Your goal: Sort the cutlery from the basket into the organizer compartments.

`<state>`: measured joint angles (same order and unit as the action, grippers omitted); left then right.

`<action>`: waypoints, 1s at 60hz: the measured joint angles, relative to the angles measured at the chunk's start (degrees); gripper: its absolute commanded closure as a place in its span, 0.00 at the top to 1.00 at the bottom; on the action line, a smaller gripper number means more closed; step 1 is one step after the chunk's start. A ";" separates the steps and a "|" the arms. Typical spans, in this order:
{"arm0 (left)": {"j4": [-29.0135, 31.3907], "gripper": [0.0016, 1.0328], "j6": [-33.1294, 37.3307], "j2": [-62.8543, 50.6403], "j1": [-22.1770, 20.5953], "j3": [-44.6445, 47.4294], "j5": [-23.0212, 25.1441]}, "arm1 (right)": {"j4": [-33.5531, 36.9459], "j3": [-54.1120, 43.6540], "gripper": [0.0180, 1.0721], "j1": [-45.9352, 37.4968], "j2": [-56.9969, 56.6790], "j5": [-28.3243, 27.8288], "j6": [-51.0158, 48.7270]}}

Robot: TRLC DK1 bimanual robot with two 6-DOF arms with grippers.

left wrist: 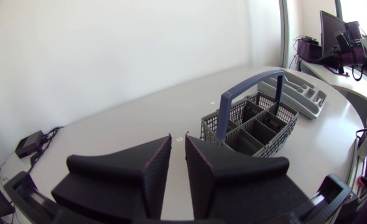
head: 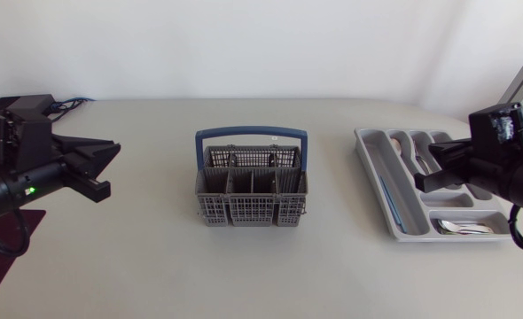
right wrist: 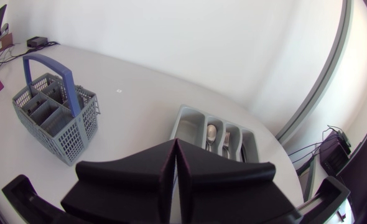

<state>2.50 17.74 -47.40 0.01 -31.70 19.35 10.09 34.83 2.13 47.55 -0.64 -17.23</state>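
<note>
The grey cutlery basket (head: 251,190) with a blue handle (head: 251,133) stands at the table's middle; I see no cutlery in its compartments. The grey organizer (head: 375,168) lies to its right and holds a spoon (head: 394,142), a blue-handled piece (head: 387,199) in the long compartment and shiny pieces (head: 461,228) in the near one. My left gripper (head: 109,167) hovers well left of the basket; in its wrist view the gripper (left wrist: 178,138) shows a narrow gap with nothing in it, the basket (left wrist: 252,127) ahead. My right gripper (head: 425,167) hangs over the organizer, fingers pressed together (right wrist: 175,144) and empty.
A dark red mat (head: 9,232) lies at the table's left edge under my left arm. In the right wrist view the organizer (right wrist: 186,121) sits just ahead of the gripper with a spoon (right wrist: 212,132) and a fork (right wrist: 226,138), the basket (right wrist: 56,121) farther off to one side.
</note>
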 measured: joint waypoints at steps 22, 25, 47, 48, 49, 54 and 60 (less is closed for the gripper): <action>-0.04 0.84 -1.22 14.25 0.00 5.53 -2.93 | -1.42 -5.70 0.51 -4.90 -10.29 -0.63 -2.54; -0.04 0.91 -1.22 15.80 0.09 6.21 -3.06 | -1.75 -6.82 0.60 -5.11 -11.85 -0.61 -2.64; -0.28 0.95 -5.05 26.88 0.26 14.40 -8.20 | -3.06 -14.14 0.96 -5.99 -21.24 -0.59 -4.20; -0.28 0.95 -5.38 27.32 0.26 14.75 -8.41 | -3.21 -14.47 0.96 -5.99 -21.73 -0.59 -4.00; -0.35 0.95 -5.66 27.80 0.26 15.13 -8.74 | -3.32 -14.84 0.96 -5.99 -22.23 -0.57 -3.80; -0.57 0.95 -6.91 30.25 0.26 17.00 -10.03 | -4.09 -16.76 0.96 -5.88 -24.65 -0.57 -2.54; -1.01 0.95 -8.74 33.57 0.26 19.65 -11.87 | -4.79 -19.04 0.96 -5.42 -27.74 -0.57 -0.50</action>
<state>1.50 8.99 -13.82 0.27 -12.05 7.49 5.30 15.79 -3.29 19.81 -1.21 -17.74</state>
